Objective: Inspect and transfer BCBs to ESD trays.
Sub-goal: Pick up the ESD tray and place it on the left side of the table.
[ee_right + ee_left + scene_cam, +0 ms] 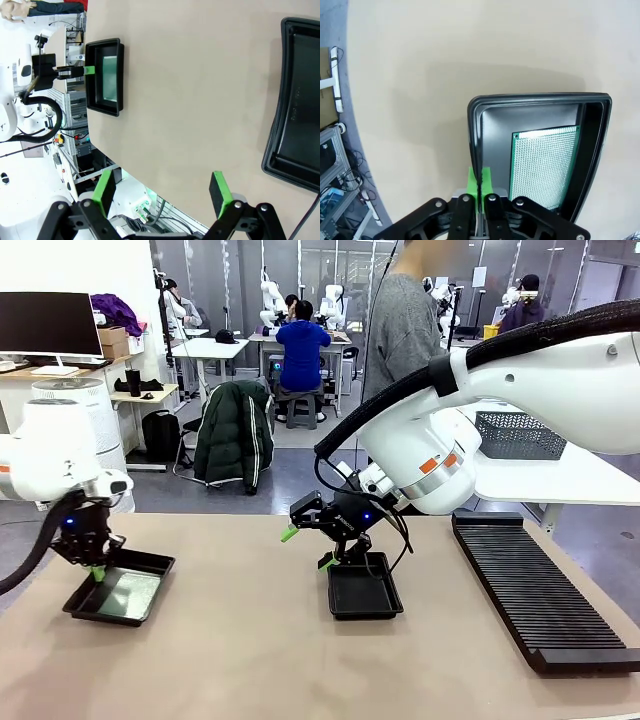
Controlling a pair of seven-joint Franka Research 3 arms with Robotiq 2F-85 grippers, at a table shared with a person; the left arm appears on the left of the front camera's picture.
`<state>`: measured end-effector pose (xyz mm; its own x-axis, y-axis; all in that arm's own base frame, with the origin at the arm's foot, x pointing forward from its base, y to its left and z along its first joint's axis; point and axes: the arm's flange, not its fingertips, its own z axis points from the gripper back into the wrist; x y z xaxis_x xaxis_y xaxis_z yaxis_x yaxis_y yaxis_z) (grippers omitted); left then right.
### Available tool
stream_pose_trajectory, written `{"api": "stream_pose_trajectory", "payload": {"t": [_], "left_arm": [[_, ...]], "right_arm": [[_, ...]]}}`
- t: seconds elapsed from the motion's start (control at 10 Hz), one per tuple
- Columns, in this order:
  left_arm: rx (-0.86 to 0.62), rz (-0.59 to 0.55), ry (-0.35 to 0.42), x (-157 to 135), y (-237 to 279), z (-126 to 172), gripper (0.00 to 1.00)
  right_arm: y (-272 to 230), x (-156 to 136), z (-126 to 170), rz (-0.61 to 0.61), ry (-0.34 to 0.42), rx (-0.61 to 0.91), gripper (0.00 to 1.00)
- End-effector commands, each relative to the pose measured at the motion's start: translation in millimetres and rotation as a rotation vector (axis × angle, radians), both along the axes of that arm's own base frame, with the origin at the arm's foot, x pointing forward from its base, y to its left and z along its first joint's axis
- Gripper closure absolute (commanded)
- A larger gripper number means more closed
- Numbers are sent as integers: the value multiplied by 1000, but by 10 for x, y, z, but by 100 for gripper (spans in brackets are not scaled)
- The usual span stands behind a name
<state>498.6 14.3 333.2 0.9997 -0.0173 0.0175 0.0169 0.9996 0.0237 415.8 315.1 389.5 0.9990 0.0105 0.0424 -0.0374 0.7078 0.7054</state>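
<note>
Robot workcell: the left pincer [479, 184], pads clenched together, hangs at the rim of the left ESD tray [476, 130]. A green BCB [542, 167] lies flat on that tray's floor. It sits toward the wall away from the pads, with a strip of bare floor between. Near the middle of the desk [220, 660], the right pincer [308, 547] stands released, jaws spread wide, just above the far-left corner of the second ESD tray [363, 592]. A broad stretch of open desk separates the two trays. A long ribbed rack [535, 590] lines the desk's right edge.
</note>
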Motion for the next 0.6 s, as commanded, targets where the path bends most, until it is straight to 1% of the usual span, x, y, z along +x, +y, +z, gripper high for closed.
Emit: {"api": "stream_pose_trajectory", "payload": {"t": [0.0,0.3,0.5], "left_arm": [[-47,-4,-6,-56,245,-19,97],[-59,-6,-7,-56,554,-27,97],[-64,-7,-9,-54,594,-42,97]], "right_arm": [[5,-6,-13,-10,3,-6,0],[5,-6,-13,-10,3,-6,0],[5,-6,-13,-10,3,-6,0]]}}
